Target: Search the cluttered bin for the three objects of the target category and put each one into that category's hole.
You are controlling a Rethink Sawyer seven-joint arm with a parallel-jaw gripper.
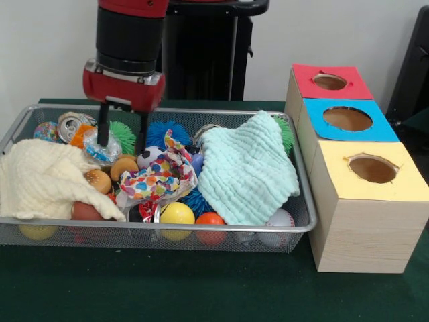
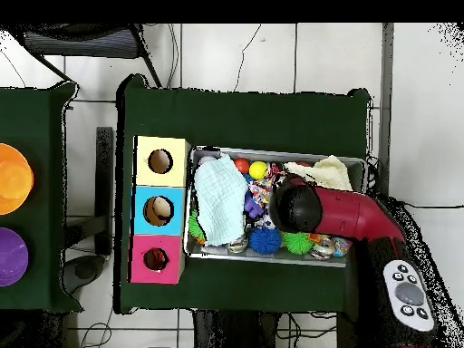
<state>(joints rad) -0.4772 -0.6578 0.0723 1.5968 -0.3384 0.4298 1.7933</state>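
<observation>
The wire mesh bin [image 1: 201,229] is full of clutter; it also shows in the overhead view [image 2: 272,152]. My gripper [image 1: 123,134] hangs over its back left part, open and empty, fingertips above the clutter. A brown soft toy [image 1: 124,166] lies just below and in front of the fingertips, with another tan rounded piece [image 1: 99,180] beside it. An orange bit [image 1: 80,136] shows left of the left finger; I cannot tell what it is. The pale yellow toy is partly hidden. The red-topped hole [image 1: 329,81] is at the far end of the wooden box, also in the overhead view [image 2: 155,259].
A cream cloth [image 1: 40,178], a mint cloth [image 1: 244,174] and a colourful patterned cloth [image 1: 164,176] cover much of the bin. Spiky balls, green [image 1: 124,134] and blue [image 1: 167,131], a can [image 1: 70,125] and smooth balls [image 1: 177,213] lie around. In the overhead view the arm [image 2: 299,207] hides the gripper.
</observation>
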